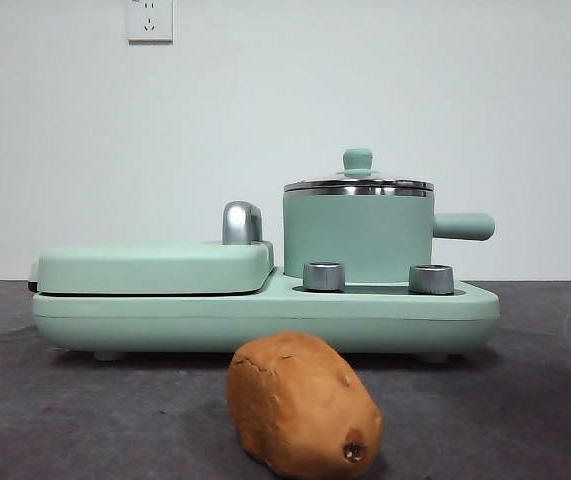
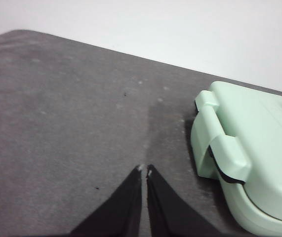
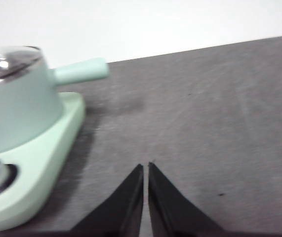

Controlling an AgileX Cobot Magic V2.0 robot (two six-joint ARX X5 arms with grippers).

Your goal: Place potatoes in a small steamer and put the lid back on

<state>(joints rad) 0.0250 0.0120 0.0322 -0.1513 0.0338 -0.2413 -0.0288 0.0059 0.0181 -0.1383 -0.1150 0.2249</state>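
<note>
Lying in the lower centre of the front view: the potato (image 1: 303,405), oblong, orange-brown, rough-skinned, dark eye spot at its lower right end, resting on the dark grey table (image 1: 55,400), just in front of the mint-green cooker base (image 1: 265,315) and apart from it. Standing in the right half of that view, on the base: the small steamer (image 1: 357,235), upright, stubby side handle pointing right. Sitting closed on its steel rim: the glass lid (image 1: 358,184), mint knob on top. Set below the steamer on the base: two steel dials (image 1: 324,276). Covering the left half of the base: the flat griddle cover (image 1: 155,267), shut, with a chrome handle (image 1: 242,222) rising at its right end. Fixed in the upper corners on the white wall: power sockets (image 1: 149,19). No arm in this view.

Rising from the bottom centre of the left wrist view: the left gripper (image 2: 144,170), jaws pressed together with only a hairline slit between the tips, holding nothing, hovering over bare table. Filling the right edge of the frame: the griddle end of the cooker, well apart from the tips.

Rising from the bottom centre of the right wrist view: the right gripper (image 3: 145,167), jaws likewise pressed together, pinching nothing, over bare table. Occupying the left side of the frame, blurred: the steamer with lid on, handle pointing toward frame centre. Potato outside both wrist views.
</note>
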